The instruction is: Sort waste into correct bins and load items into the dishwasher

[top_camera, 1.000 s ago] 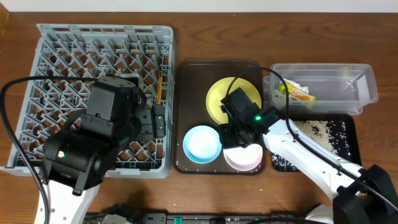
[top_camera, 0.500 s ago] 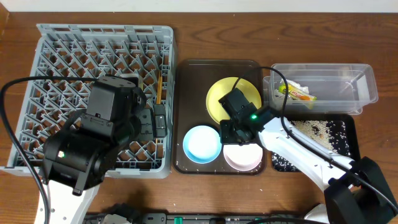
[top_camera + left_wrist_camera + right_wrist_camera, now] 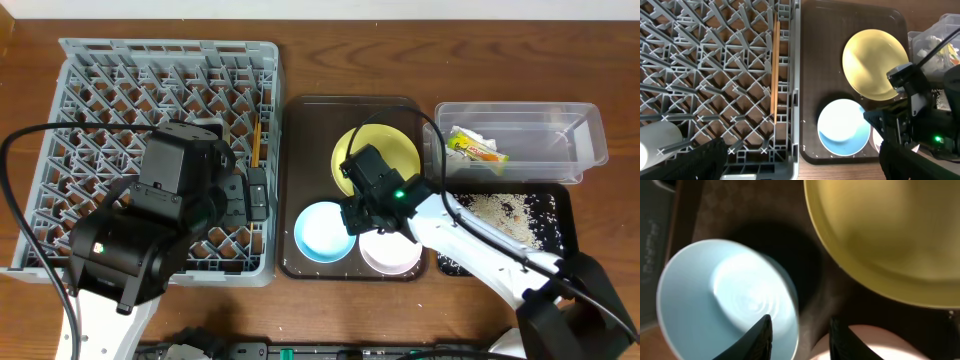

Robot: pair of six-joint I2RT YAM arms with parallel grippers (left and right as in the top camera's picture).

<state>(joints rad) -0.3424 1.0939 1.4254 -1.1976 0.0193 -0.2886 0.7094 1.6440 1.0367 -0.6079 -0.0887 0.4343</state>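
Brown serving tray (image 3: 300, 130) holds the light blue bowl (image 3: 324, 231) at seven o'clock, the white bowl (image 3: 392, 255) at five and the yellow plate (image 3: 395, 150) at one. The right gripper (image 3: 801, 322) stands partly parted astride the light blue bowl's three o'clock rim, though I cannot tell if it is touching. The left gripper (image 3: 800, 165) gapes wide above the grey dish rack (image 3: 120, 80), where the chopsticks (image 3: 775, 65) lie.

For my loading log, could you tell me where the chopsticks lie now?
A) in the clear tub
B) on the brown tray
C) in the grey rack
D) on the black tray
C: the chopsticks lie inside the rack, right along one of its walls.
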